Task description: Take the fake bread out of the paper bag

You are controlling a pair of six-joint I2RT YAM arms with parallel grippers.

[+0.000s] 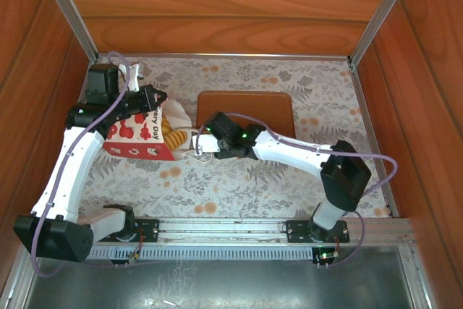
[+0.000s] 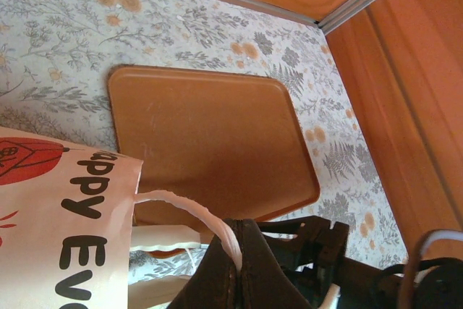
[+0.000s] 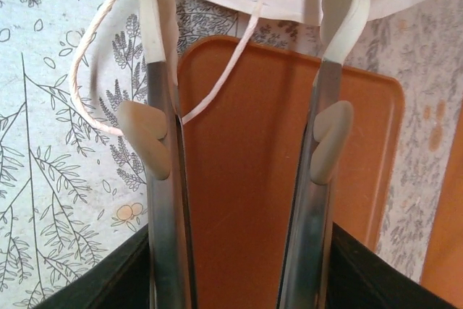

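Boxed in by wooden walls (image 1: pixel 231 5) at the back and on both sides, with metal rails (image 1: pixel 72 12) up the back corners. Between them, a floral cloth (image 1: pixel 325 92) over the whole floor. Open room along the right side of the cloth and in the near strip ahead of the arm bases. Left side crowded by the left arm and the bag.

Near the left wall: paper bag (image 1: pixel 137 139), lying on its side, mouth facing right toward the middle. In the mouth: fake bread (image 1: pixel 172 132), golden and ridged, bunched at the opening, number impossible to count. In the right wrist view, one yellow-orange piece right at the bag's white edge, at the top of the frame.

Just behind and to the right of the bag mouth: flat brown tray (image 1: pixel 246 110) with rounded corners, near the back wall but apart from it.

Left gripper (image 1: pixel 152 99) over the bag's upper edge, clamped tight on a white cord handle (image 2: pixel 184 208). Cord running from the bag rim straight into the closed dark fingers (image 2: pixel 239 273).

Right gripper (image 1: pixel 205 141) low at the bag mouth, jaws parted, nothing clamped. Fingers (image 3: pixel 158 48) reaching either side of the yellow-orange piece, contact with it unclear. Second cord loop (image 3: pixel 83 70) slack on the cloth beside one finger, its other end crossing a corner of the tray.
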